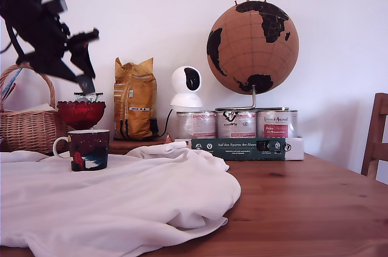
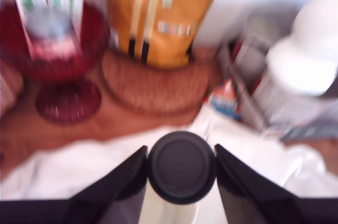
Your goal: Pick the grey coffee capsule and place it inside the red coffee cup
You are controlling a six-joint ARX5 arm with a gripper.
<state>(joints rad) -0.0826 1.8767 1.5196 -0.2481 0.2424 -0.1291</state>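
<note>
Your end effector (image 2: 181, 167) has its two black fingers (image 2: 124, 182) pressed against either side of the grey coffee capsule (image 2: 181, 167); in the wrist view you see its round dark face pinched between them. In the exterior view the arm hangs high at that view's left, above the red glass bowl (image 1: 80, 113), and the capsule itself is a small grey shape at the fingertips there.

The red coffee cup (image 1: 88, 150) stands on the white cloth (image 1: 121, 199) on the bench (image 1: 315, 208), white handle towards the exterior view's left, just in front of the bowl.

Little writing can be read. The dark green book (image 1: 238, 148) lying under the three tins (image 1: 237, 123) carries a white title that seems to read "Auf den Spuren der Alm…", its end unclear. The tin labels and the print on the yellow bag (image 1: 135, 99) are too small to read.

The wrist view is blurred by motion: you can make out the bowl, the yellow bag on a round brown mat (image 2: 153, 89), and a white shape that is likely the small white camera (image 1: 186, 87), but no lettering. The wicker basket (image 1: 27, 123) and the wooden chair (image 1: 376, 139) are cut off by the exterior view's edges. The cork globe (image 1: 253, 48) stands on top of the tins.
</note>
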